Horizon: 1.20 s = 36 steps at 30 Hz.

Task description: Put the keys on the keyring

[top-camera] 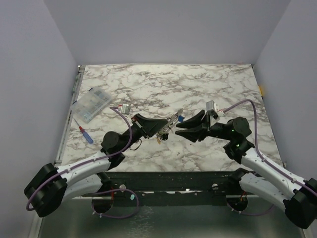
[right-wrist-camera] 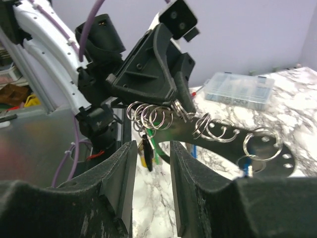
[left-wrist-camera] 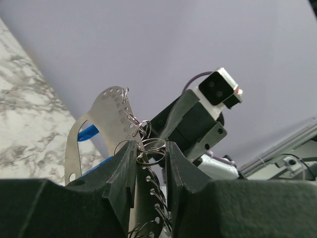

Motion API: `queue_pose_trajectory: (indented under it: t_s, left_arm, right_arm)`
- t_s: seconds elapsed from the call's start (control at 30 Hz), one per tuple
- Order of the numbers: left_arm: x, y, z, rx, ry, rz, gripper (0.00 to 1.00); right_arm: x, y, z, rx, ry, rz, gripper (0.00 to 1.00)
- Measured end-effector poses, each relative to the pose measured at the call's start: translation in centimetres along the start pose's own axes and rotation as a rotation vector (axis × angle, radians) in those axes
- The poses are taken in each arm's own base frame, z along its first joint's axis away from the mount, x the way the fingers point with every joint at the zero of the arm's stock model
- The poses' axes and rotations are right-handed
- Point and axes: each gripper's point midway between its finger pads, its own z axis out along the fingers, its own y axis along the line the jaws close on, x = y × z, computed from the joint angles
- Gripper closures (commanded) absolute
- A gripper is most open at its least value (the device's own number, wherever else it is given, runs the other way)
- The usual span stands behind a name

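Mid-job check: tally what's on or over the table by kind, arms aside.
clear compartment box: 1
red-and-blue hand tool: 1
metal plate strung with rings: 1
keys hanging below it: too bunched to count
Total counted: 3

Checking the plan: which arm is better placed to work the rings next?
Probably right: the right pincer is open, facing the rings; the left pincer is shut on the plate carrying them.

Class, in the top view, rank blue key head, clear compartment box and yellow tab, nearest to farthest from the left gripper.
From the left gripper:
1. Blue key head, just right of it.
2. Clear compartment box, far left.
3. Yellow tab, far right.
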Motion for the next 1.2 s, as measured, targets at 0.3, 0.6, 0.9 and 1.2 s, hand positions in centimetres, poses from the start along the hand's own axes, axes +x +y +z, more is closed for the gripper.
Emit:
queue_pose_trajectory:
  t_s: [0.3,0.6,0.9,1.2]
  left_arm:
    - [0.3,-1.3,0.3,0.142,0.012,-0.126,1.0]
    - [2.8,1.7,0.6,0.075,0.114,-0.266,1.0]
    - [2.7,0.6,0.7,0.113,0.13,-0.285,1.0]
    - [2.2,-0.4,0.8,0.14,0.123,-0.289,1.0]
  right_arm:
    - [0.5,2.5,1.5,-0.112,0.017,-0.072,0.66]
    - [-1.3,2.6,1.7,-0.1,-0.028,-0.174,0.68]
    - [-1.4,1.0,1.4,-0.001,-0.019,-0.247,0.73]
    - [-0.4,0.6,1.5,0.021,0.034,-0.277,0.67]
